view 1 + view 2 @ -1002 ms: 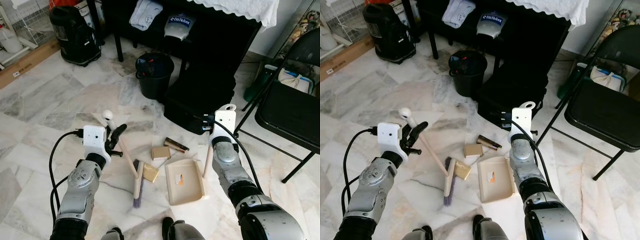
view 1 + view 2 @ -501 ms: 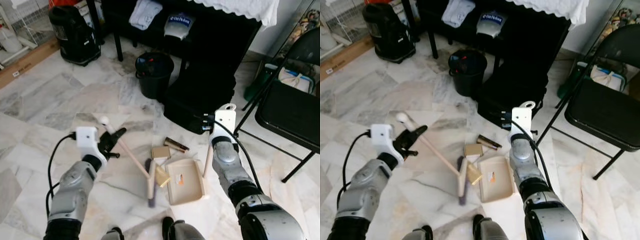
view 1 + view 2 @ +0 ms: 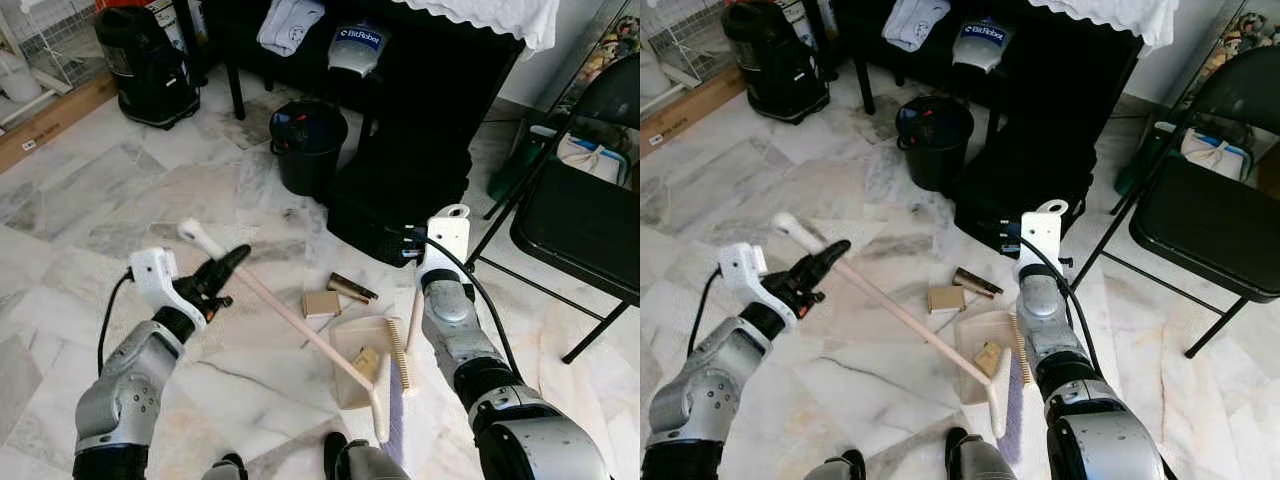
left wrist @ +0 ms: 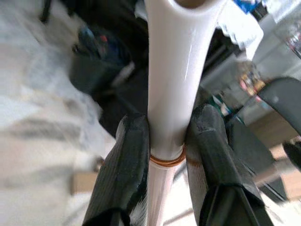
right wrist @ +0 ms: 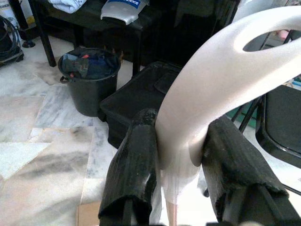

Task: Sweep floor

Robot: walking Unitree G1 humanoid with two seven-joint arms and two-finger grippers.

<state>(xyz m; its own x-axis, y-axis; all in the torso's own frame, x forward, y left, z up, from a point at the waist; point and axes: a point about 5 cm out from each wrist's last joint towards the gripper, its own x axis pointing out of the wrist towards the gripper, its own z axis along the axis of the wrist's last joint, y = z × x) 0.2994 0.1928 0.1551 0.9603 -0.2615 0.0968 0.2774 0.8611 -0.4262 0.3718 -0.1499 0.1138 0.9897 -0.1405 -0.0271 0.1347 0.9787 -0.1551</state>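
My left gripper (image 3: 225, 272) is shut on the upper end of a long cream broom handle (image 3: 290, 315); the left wrist view shows both fingers (image 4: 129, 155) pressed against it. The broom head (image 3: 383, 412), with purple bristles, lies at the near edge of the cream dustpan (image 3: 352, 340). A small tan piece (image 3: 366, 362) rests inside the pan. My right gripper (image 5: 181, 155) is shut on the dustpan's white looped handle (image 5: 221, 70), above the pan's right side. A tan box (image 3: 321, 304) and a dark tube (image 3: 350, 289) lie on the marble floor just beyond the pan.
A black bin (image 3: 308, 147) and a black case (image 3: 400, 200) stand ahead under a dark table. A black folding chair (image 3: 590, 215) is close on the right. A black vacuum (image 3: 150, 65) sits at the far left. My feet (image 3: 345, 462) are near the broom head.
The broom head has swept to the right, up to the dustpan, carrying the tan piece into the pan. My left gripper has turned with the handle. The right arm barely moved.
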